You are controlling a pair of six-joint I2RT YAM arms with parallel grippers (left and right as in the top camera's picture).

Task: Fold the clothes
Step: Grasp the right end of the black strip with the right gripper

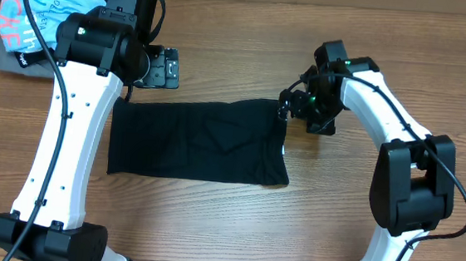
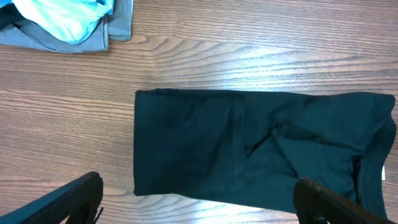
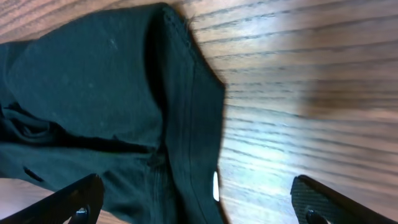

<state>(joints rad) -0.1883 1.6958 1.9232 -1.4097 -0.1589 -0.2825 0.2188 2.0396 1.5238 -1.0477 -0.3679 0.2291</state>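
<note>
Wood-grain desk (image 1: 225, 230): black T-shirt (image 1: 199, 140) folded at centre, garment pile (image 1: 25, 22) at far-left corner; left gripper (image 2: 199, 190), right gripper (image 3: 196, 186) gape empty.

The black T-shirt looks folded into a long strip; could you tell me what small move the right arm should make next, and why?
Probably lower the open right tool onto the collar end of the black T-shirt and close on it: it hovers over that edge, and the strip needs halving.

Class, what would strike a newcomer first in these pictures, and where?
A black T-shirt, folded into a long rectangle, lies in the middle. A bright blue shirt sits on a grey garment in the far left corner. The right claw hovers open at the T-shirt's neck end.
</note>
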